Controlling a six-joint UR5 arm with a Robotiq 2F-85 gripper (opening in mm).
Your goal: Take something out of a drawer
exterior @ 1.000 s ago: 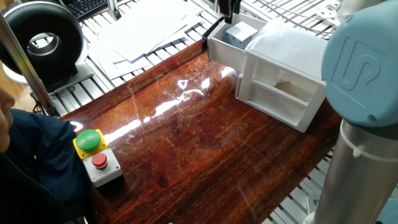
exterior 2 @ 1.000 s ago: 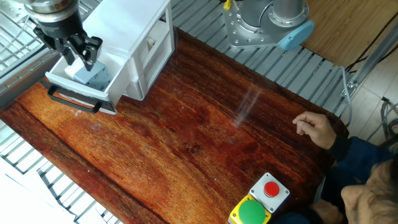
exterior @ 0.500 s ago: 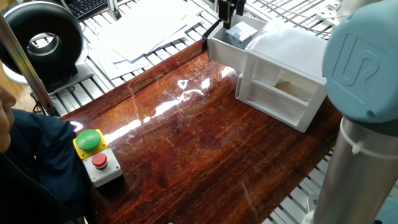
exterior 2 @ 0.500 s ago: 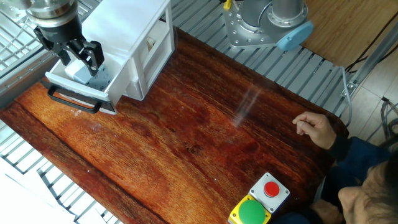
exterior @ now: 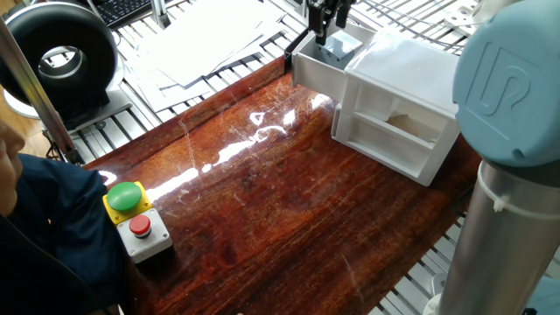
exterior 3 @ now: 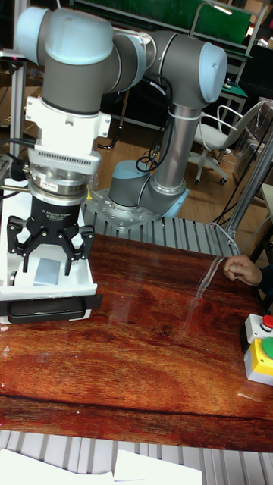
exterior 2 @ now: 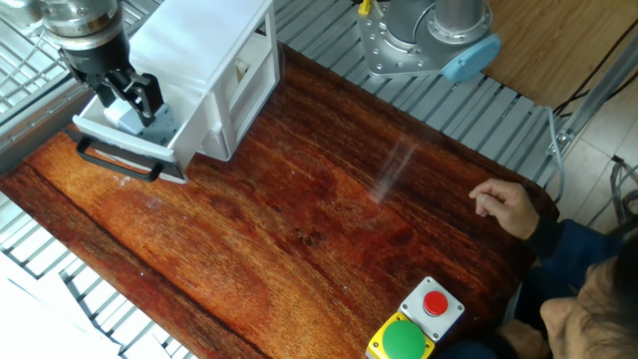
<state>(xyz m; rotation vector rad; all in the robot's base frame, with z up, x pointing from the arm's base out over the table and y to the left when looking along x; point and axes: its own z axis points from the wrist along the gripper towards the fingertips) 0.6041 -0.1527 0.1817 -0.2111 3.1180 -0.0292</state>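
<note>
Gripper (exterior 3: pixel 46 258) hangs wide open over the drawer (exterior 3: pixel 85 285), fingers straddling the cube (exterior 3: pixel 45 270) untouched; readable writing on the gripper: "Adaptive Gripper".

Clearly a robotics lab or test workshop. Grey-and-blue industrial arm (exterior 3: pixel 171 114) bolted to a slotted aluminium-profile bench (exterior 2: pixel 469 110), with a glossy wooden tabletop (exterior: pixel 262 201) laid over the rails. Emergency-style button box (exterior: pixel 136 219) with green and red buttons at the table edge, within reach of a seated person's hand (exterior 2: pixel 506 206) (an operator, by the look of it). Loose papers (exterior: pixel 201 44) and a keyboard (exterior: pixel 122 9) on the neighbouring rails, a black round device (exterior: pixel 61 57) beside them. Office chair (exterior 3: pixel 216 132) and green-topped workbenches (exterior 3: pixel 224 19) in the background.
</note>
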